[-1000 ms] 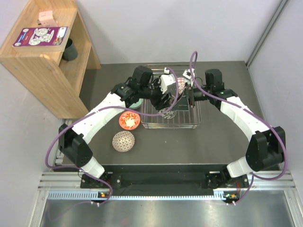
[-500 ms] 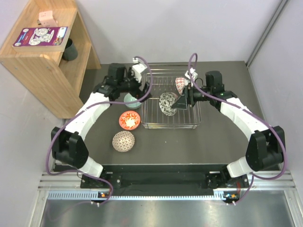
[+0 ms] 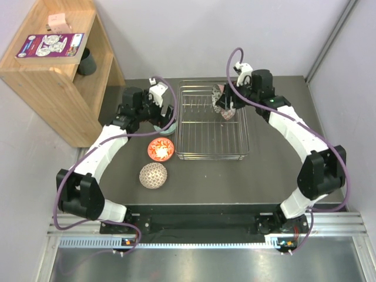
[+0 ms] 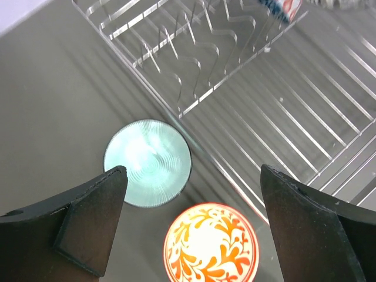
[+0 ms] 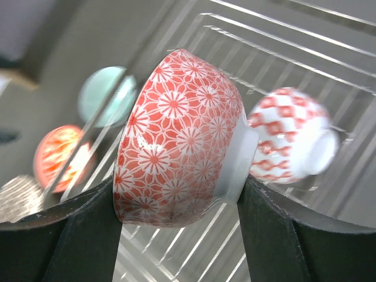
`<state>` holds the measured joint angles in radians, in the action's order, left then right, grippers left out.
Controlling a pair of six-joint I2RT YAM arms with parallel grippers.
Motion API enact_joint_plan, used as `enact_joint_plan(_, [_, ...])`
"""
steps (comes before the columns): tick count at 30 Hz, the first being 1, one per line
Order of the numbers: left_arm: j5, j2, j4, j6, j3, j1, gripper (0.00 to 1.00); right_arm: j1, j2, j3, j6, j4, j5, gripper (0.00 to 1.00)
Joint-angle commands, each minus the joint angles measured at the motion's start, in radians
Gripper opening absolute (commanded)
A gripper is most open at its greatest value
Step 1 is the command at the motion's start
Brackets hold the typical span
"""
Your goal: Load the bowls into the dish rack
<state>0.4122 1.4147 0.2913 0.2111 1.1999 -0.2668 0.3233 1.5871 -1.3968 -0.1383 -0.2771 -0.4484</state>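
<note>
First, take the bench (image 3: 276, 170) as the reference surface and locate the dish rack (image 3: 211, 155) at its middle, upright tines in a row toward the far side. Treat the step in hand as seating a bowl between those tines at the rack's far right.

Note the right tool (image 5: 179, 188) clamped across the flower-lattice bowl (image 5: 176, 138), one finger at the rim side, the other at the foot, bowl on edge above the rack wires. Align that edge with a free gap beside the check-pattern bowl (image 5: 291, 144), apparently already lodged in the rack but blurred in the wrist view. Lower straight down between two tines, avoid knocking the neighbour, and release only after firm support from the wires. Count that neighbour as the rack's only visible content.

Note the left tool (image 4: 192, 170) spread wide, gripping nothing, hovering near the mint green bowl (image 4: 147, 163). Find the red-orange floral bowl (image 4: 210, 244) just beside it and the beige mesh bowl (image 3: 153, 175) nearer the arm bases, all three on the bench left of the rack. No contents seen in the mint and floral bowls.
</note>
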Motion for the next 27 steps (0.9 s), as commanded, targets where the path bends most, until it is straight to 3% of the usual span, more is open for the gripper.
enact_joint_plan(1, [-0.018,0.001,-0.044,0.011,-0.052,0.005,0.99,0.052,0.059,-0.103,0.022,0.043,0.256,0.0])
enact_joint_plan(8, [0.03,0.004,-0.035,0.028,-0.088,0.005,0.99,0.129,0.195,-0.243,0.049,-0.005,0.445,0.0])
enact_joint_plan(14, [0.157,0.01,-0.007,0.07,-0.121,0.005,0.99,0.2,0.26,-0.338,0.109,-0.007,0.579,0.0])
enact_joint_plan(27, [0.312,0.041,0.005,0.07,-0.158,-0.014,0.99,0.295,0.425,-0.487,0.175,-0.014,0.784,0.0])
